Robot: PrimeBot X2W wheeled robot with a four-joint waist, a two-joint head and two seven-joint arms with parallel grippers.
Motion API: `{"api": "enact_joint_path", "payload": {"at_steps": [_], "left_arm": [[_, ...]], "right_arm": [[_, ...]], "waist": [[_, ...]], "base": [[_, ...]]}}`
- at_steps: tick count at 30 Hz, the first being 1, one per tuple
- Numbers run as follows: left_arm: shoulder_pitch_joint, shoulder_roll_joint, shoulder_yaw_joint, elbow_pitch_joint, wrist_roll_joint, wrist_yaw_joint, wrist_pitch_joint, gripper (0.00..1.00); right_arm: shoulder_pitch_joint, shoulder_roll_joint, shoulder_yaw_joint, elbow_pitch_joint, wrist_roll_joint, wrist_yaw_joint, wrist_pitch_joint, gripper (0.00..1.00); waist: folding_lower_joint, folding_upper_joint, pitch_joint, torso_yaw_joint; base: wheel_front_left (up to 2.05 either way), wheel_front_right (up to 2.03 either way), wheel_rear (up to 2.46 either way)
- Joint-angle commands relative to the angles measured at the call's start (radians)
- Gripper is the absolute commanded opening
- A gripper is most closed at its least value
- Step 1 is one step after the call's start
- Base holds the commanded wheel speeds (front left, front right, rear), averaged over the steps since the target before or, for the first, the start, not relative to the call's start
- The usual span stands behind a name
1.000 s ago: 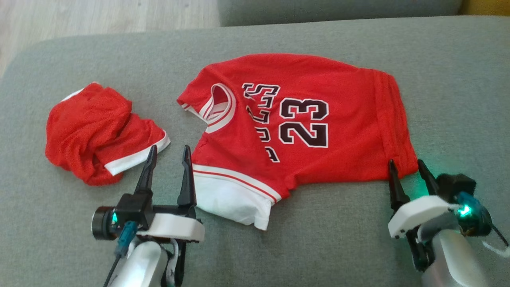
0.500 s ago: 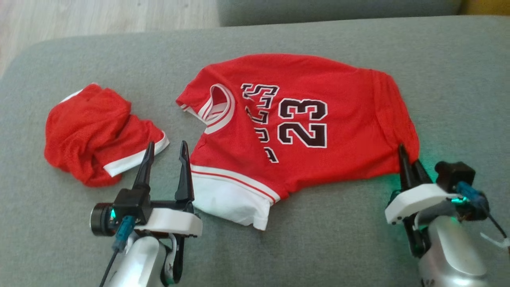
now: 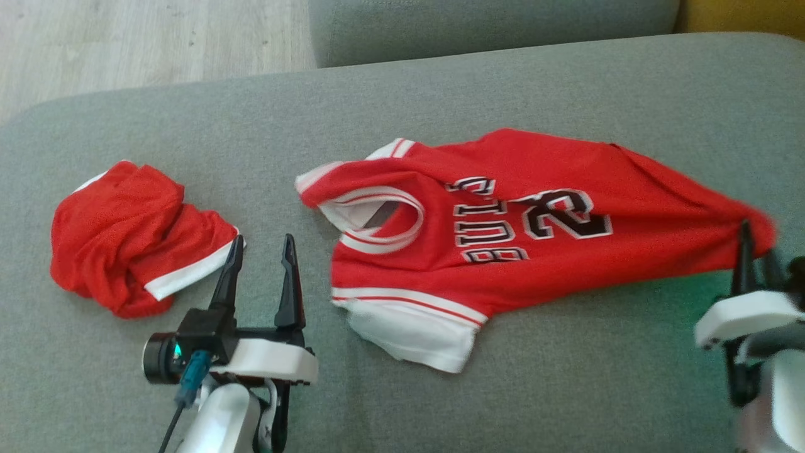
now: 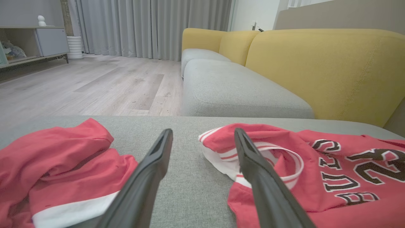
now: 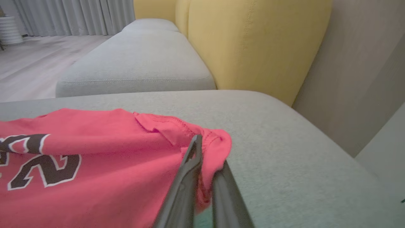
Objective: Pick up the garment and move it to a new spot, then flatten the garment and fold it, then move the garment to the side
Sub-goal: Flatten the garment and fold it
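- Red on grey, head view: found the jersey stretched across the sofa cushion and pinched at its right end by the shut right gripper; noted the left gripper spread, empty, between jersey and a crumpled red bundle.
- Left wrist view: confirmed bare cushion between the fingers, collar just beside.
- Right wrist view: confirmed hem corner clamped. Judged one-corner hold liable to bunch; advised a low, slow drag clear of the bundle.

There are two red garments, one jersey and one crumpled bundle; two claws, the left claw and the right claw; and three grey cushions, the near cushion and the two far cushions.
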Motion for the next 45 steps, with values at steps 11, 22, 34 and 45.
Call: {"api": "enact_joint_path", "payload": {"at_steps": [11,22,34,45], "left_arm": [[-0.023,-0.006,0.058,-0.015,0.030,-0.017,-0.009,1.00],[-0.037,-0.010,0.056,0.002,0.047,-0.033,-0.010,1.00],[-0.129,0.003,-0.037,0.197,0.068,-0.095,0.156,1.00],[-0.206,0.009,-0.070,0.306,0.071,-0.119,0.236,1.00]], "right_arm": [[0.044,-0.007,0.200,-0.152,0.039,-0.001,-0.087,1.00],[0.114,-0.007,0.283,-0.215,0.133,-0.001,-0.097,1.00],[0.102,-0.007,0.309,-0.209,0.164,-0.001,-0.097,1.00],[0.094,-0.007,0.317,-0.207,0.175,-0.001,-0.097,1.00]], "waist": [[0.0000,0.0000,0.011,-0.006],[0.0000,0.0000,0.015,-0.025],[0.0000,0.0000,0.043,-0.062],[0.0000,0.0000,0.082,-0.095]], "base": [[0.00,0.00,0.00],[0.00,0.00,0.00],[0.00,0.00,0.00],[0.00,0.00,0.00]]}}
